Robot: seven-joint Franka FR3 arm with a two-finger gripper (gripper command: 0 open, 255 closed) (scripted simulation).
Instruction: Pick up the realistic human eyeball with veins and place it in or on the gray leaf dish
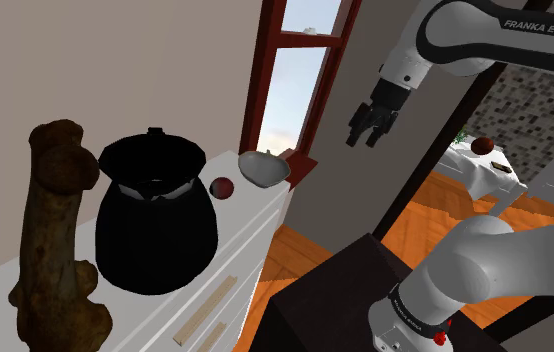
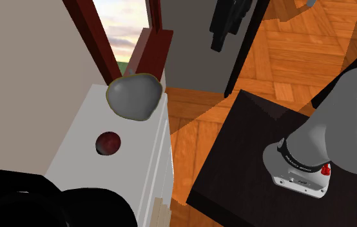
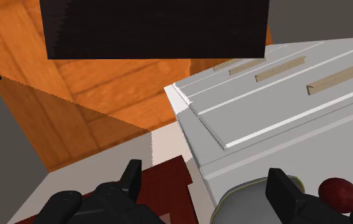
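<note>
The eyeball is drawn as a dark red ball. It rests on the white worktop of a chest of drawers, apart from everything else on it. Toward the window end of the same top, near the ball but not touching it, lies the gray leaf dish, with nothing in it. In the second exterior view the eyeball sits between the dish and a large black pot whose rim shows at that view's lower left.

In the shoulder view the black pot stands just to the left of the ball, and a knobbly brown object rises at the near left edge.

The jaws are released and grasp nothing; they hang in the air to the right of the dish in the shoulder view, beyond the worktop's edge. In the wrist view the two black fingers stand well apart, with the dish and the ball low beside one of them.

A red-framed window stands behind the dish. The dark stand sits on an orange wooden floor.
</note>
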